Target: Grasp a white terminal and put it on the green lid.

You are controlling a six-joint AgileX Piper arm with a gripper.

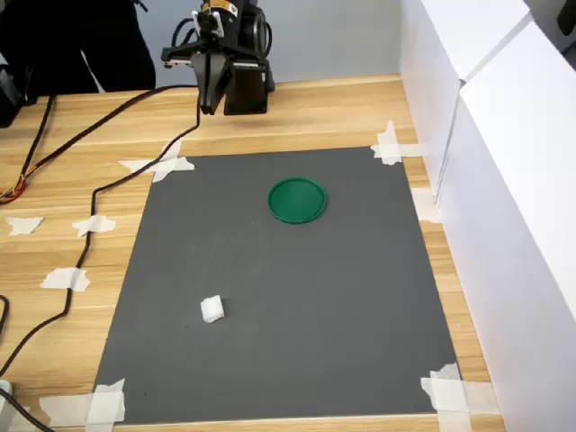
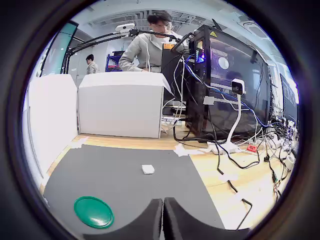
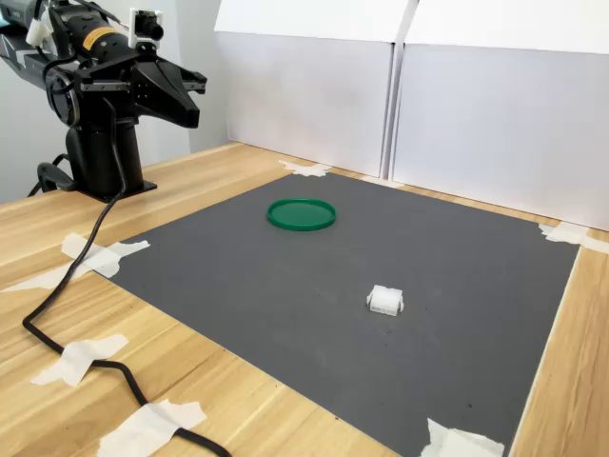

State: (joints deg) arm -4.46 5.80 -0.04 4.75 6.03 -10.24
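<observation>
The white terminal [image 1: 211, 309] [image 3: 385, 300] [image 2: 147, 169] lies alone on the dark grey mat, toward the near left in the first exterior view. The green lid [image 1: 298, 200] [image 3: 301, 213] [image 2: 93, 211] lies flat on the mat farther back, with nothing on it. My gripper [image 1: 209, 106] [image 3: 194, 109] [image 2: 163, 205] hangs in the air above the wooden table beside the arm's base, well away from both. Its two black fingers touch each other and hold nothing.
The grey mat [image 1: 360, 306] is taped at its corners onto a wooden table [image 1: 72, 189]. White panels [image 1: 504, 162] wall off the first exterior view's right side. A black cable [image 1: 90, 225] runs along the table left of the mat. A person [image 2: 150, 45] and equipment stand beyond the table.
</observation>
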